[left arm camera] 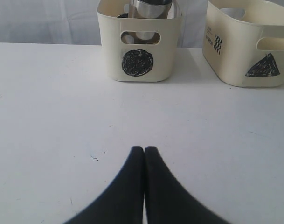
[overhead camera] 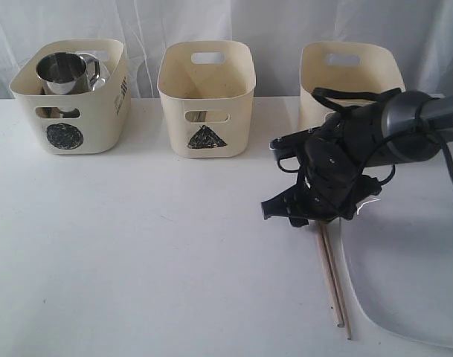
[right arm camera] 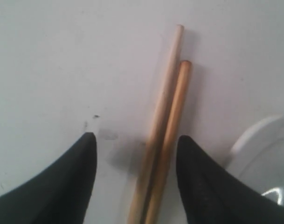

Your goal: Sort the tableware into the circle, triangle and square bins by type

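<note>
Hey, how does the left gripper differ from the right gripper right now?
The left gripper is shut, fingertips pressed together; the right gripper is open. The left gripper has only bare table beneath it and faces the circle bin; the right gripper straddles the chopsticks, beside the white plate. Both have black, tapered fingers and hold nothing.

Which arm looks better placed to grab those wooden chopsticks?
The right, most likely: the right claw is open with the chopsticks lying between its fingers. The left claw is shut and faces the circle bin, with no chopsticks in its view.
</note>
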You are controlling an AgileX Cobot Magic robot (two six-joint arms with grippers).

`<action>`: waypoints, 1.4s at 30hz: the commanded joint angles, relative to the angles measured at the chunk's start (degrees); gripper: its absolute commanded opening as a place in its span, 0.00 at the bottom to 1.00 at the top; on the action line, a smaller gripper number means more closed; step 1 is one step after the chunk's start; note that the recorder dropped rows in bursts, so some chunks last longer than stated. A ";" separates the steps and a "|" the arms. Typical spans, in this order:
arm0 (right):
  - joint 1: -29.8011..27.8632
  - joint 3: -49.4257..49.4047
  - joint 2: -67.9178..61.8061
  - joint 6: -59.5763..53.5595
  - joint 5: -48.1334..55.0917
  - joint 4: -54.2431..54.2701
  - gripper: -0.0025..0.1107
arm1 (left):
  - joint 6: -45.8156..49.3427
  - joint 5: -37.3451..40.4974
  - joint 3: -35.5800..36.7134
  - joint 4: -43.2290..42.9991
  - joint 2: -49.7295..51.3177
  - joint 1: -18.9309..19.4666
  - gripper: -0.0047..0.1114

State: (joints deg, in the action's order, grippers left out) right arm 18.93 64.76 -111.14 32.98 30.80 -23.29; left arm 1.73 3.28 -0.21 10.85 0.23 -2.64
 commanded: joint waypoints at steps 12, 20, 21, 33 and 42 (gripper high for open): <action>-1.91 -0.24 -4.02 0.23 0.81 0.98 0.40 | -0.21 -0.27 0.21 0.10 -0.23 0.19 0.04; -1.91 -0.24 -4.55 0.23 0.55 5.61 0.15 | -0.21 -0.27 0.21 0.10 -0.23 0.19 0.04; -1.91 -0.24 -4.55 0.23 0.70 6.56 0.12 | -0.21 -0.27 0.21 0.10 -0.23 0.19 0.04; 0.00 -0.24 -3.53 -12.06 1.75 15.78 0.02 | -0.21 -0.27 0.21 0.10 -0.23 0.19 0.04; 1.80 -3.41 8.70 -12.31 -4.72 14.43 0.02 | -0.21 -0.27 0.21 0.10 -0.23 0.19 0.04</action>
State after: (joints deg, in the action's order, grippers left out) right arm 20.32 63.54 -107.53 21.24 29.05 -8.65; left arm 1.73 3.28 -0.21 10.85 0.23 -2.64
